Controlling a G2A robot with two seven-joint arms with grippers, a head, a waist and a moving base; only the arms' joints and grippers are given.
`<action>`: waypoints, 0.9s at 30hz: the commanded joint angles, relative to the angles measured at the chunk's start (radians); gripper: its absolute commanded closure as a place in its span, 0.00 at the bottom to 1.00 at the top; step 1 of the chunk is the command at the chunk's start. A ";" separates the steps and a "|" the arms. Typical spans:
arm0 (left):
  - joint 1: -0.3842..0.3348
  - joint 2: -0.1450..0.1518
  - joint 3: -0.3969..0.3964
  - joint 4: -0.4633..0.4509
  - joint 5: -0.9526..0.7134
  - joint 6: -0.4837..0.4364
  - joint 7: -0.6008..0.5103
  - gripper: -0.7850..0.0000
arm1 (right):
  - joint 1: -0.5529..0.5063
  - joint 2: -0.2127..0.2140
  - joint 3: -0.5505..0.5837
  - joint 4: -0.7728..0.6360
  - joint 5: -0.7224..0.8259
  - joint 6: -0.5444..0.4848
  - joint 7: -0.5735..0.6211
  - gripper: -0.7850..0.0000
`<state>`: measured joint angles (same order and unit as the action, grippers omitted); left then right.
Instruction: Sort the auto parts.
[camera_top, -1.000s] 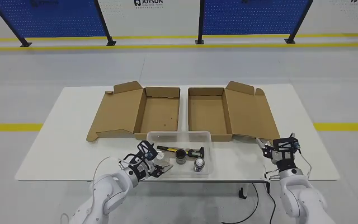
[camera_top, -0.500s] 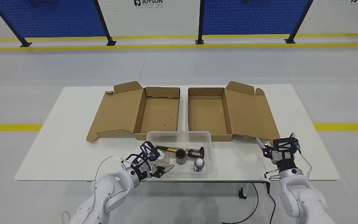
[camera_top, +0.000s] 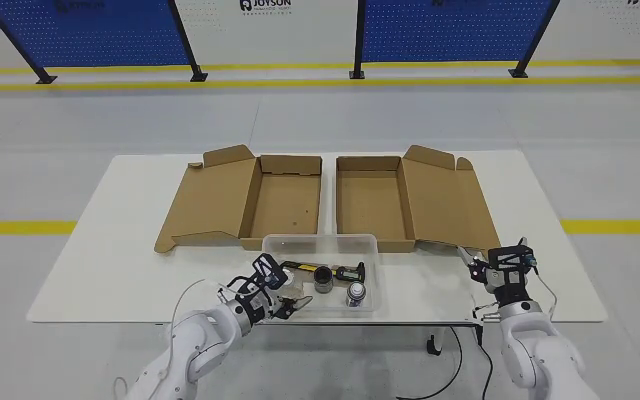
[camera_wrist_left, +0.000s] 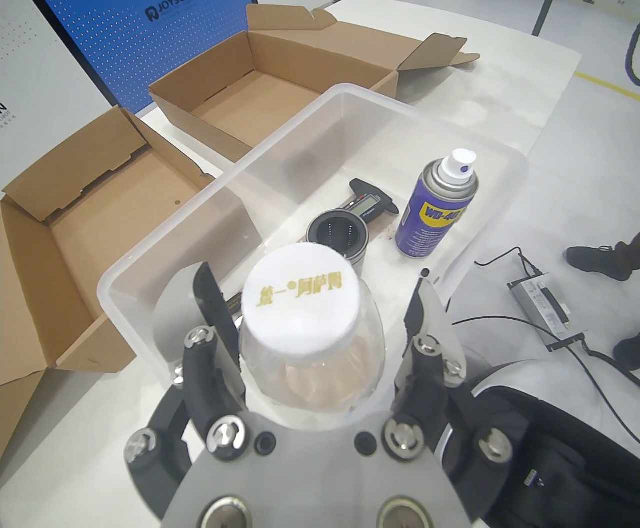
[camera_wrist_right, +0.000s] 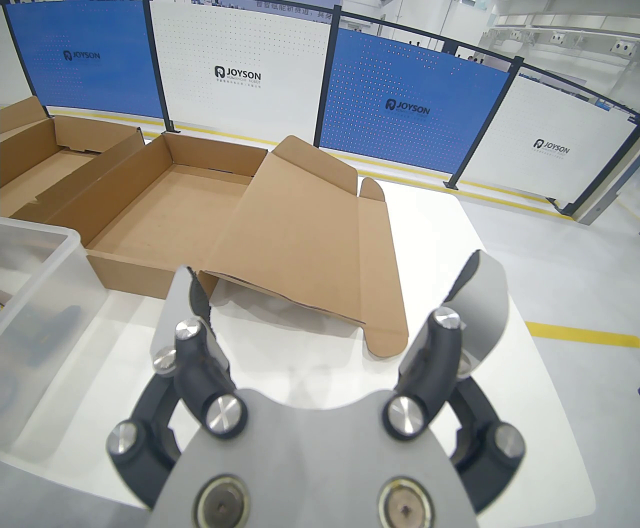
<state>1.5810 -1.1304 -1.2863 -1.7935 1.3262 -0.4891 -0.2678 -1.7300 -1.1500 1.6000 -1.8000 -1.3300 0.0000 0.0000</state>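
Over the white bench (camera_top: 120, 250), left end effector (camera_wrist_left: 312, 275) is closing on a white-capped clear bottle (camera_wrist_left: 310, 370) for boxing, right end effector (camera_wrist_right: 332, 265) gaping empty

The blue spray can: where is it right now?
Top view: the blue spray can stands upright in the right end of the clear bin, next to the black cylinder and the caliper.
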 joint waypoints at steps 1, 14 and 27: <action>-0.001 0.000 0.001 0.002 -0.001 0.004 -0.002 0.28 | 0.000 0.000 0.000 0.000 0.000 0.000 0.000 0.00; -0.008 0.002 0.015 0.017 0.004 0.013 0.008 0.54 | 0.000 0.000 0.000 0.000 0.000 0.000 0.000 0.00; -0.008 0.004 0.013 0.018 -0.014 0.025 0.041 1.00 | 0.000 0.000 0.000 0.000 0.000 0.000 0.000 0.00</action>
<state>1.5729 -1.1268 -1.2709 -1.7742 1.3169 -0.4633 -0.2330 -1.7300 -1.1500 1.6000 -1.8000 -1.3300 0.0000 0.0000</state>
